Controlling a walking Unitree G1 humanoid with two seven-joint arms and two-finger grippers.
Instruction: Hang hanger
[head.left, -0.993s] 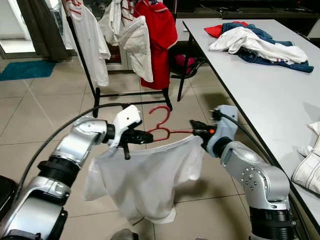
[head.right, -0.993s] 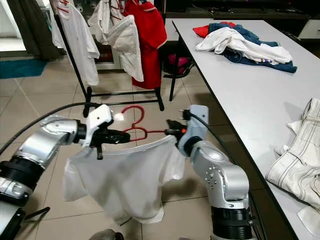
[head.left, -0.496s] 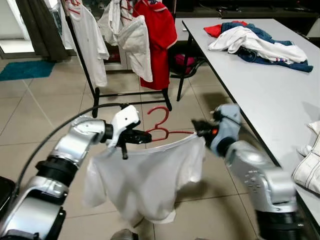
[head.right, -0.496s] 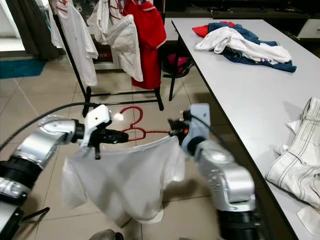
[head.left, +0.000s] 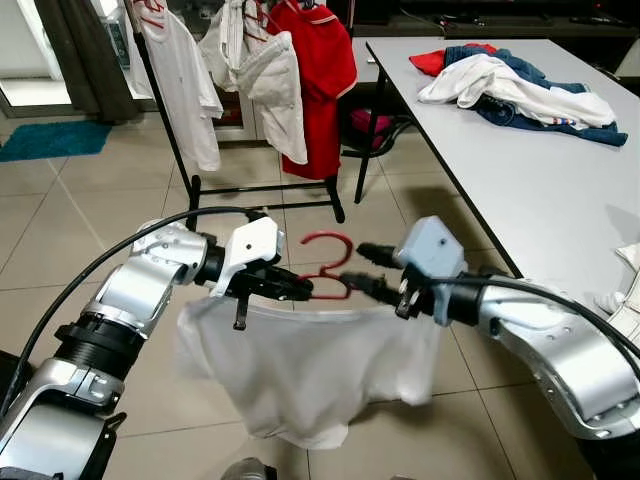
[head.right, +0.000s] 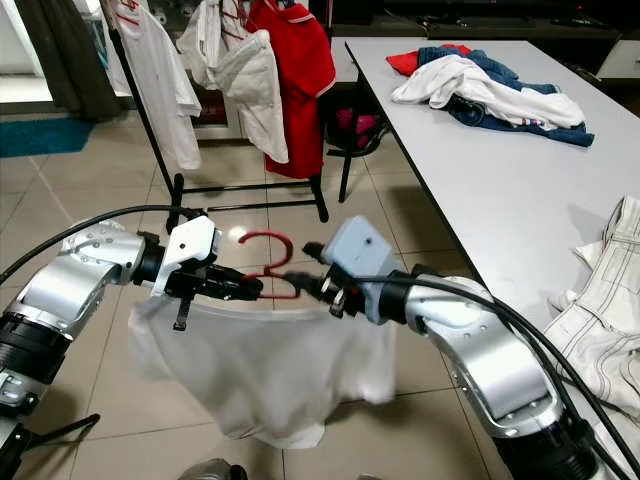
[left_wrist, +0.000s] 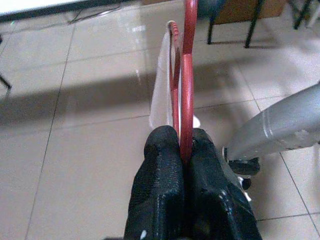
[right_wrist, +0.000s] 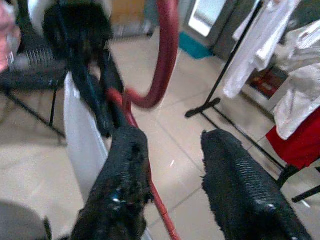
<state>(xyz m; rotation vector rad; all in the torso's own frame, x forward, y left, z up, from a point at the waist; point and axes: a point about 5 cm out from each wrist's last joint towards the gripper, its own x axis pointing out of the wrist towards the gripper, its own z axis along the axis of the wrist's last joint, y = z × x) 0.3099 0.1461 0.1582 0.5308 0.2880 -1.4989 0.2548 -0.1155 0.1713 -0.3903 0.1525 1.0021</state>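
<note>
A red hanger (head.left: 326, 264) carries a white T-shirt (head.left: 310, 370) in front of me, above the tiled floor. My left gripper (head.left: 297, 290) is shut on the hanger's wire just left of the hook; in the left wrist view its fingers (left_wrist: 165, 165) pinch the red wire (left_wrist: 186, 85). My right gripper (head.left: 362, 268) stands open just right of the hook, fingertips pointing at it. In the right wrist view the hanger (right_wrist: 162, 60) runs beside one finger (right_wrist: 125, 165), the other finger well apart.
A black clothes rack (head.left: 165, 110) with white shirts and a red shirt (head.left: 320, 70) stands ahead across the tiled floor. A long white table (head.left: 560, 190) at the right holds a clothes pile (head.left: 520, 85) and white trousers (head.right: 600, 310). A black chair (head.left: 375, 120) sits by the table.
My right gripper has come off the hanger's right end, opened and swung left toward the hook. The shirt now hangs lower and further right. The left gripper keeps its hold.
</note>
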